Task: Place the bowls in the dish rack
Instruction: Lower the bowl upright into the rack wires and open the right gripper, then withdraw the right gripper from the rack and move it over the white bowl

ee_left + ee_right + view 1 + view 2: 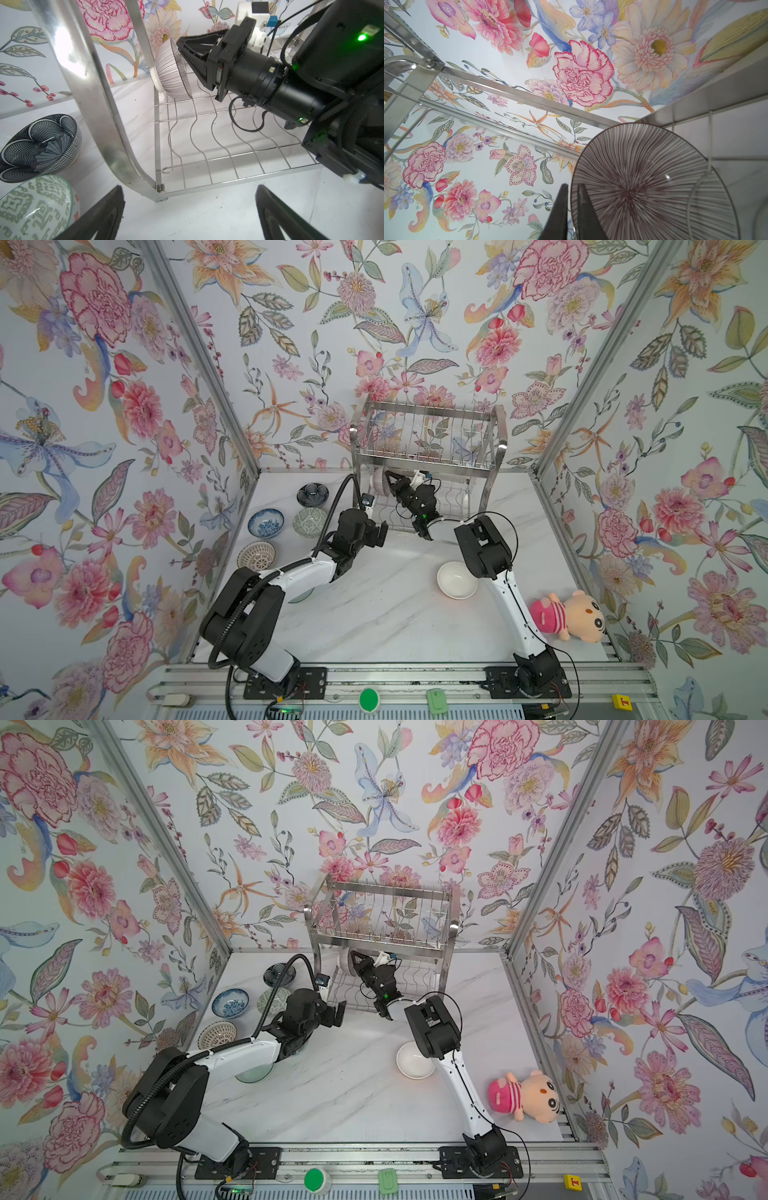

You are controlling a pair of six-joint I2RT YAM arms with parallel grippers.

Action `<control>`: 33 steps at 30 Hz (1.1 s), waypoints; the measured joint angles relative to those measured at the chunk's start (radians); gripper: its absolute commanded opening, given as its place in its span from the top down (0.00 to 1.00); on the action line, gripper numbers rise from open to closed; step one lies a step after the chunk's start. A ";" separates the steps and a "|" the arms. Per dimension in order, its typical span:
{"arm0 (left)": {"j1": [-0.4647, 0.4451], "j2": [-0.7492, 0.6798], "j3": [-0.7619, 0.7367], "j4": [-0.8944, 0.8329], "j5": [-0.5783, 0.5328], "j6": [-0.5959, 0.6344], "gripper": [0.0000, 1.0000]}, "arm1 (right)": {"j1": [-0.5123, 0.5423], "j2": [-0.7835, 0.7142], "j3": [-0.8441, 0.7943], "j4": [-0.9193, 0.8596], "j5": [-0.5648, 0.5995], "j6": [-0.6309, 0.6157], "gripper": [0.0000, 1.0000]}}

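- Your rack point(415, 461): shiny two-tier steel wire, standing at the table's far edge.
- Your striped bowl point(172, 76) stands on edge at the left end of the lower tier, its foot facing that end.
- Left of the rack you have four bowls upright on the table: navy point(312, 494), blue floral point(266, 523), grey-green point(309, 521) and tan lattice point(256, 556).
- Your white bowl point(456, 580) sits upright, alone, nearer the front right.
- Your glass bowl point(253, 1073) is at the front left, mostly hidden under an arm.
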 measured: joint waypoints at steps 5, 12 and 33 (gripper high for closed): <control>0.000 -0.008 -0.002 0.000 0.000 -0.008 0.01 | 0.000 -0.011 -0.039 -0.003 0.003 -0.001 0.84; 0.000 -0.051 -0.041 -0.008 0.001 -0.033 0.01 | 0.001 -0.083 -0.168 -0.001 -0.002 -0.007 0.78; -0.010 -0.329 -0.203 -0.060 0.008 -0.145 0.00 | 0.040 -0.457 -0.597 0.000 -0.020 -0.107 0.68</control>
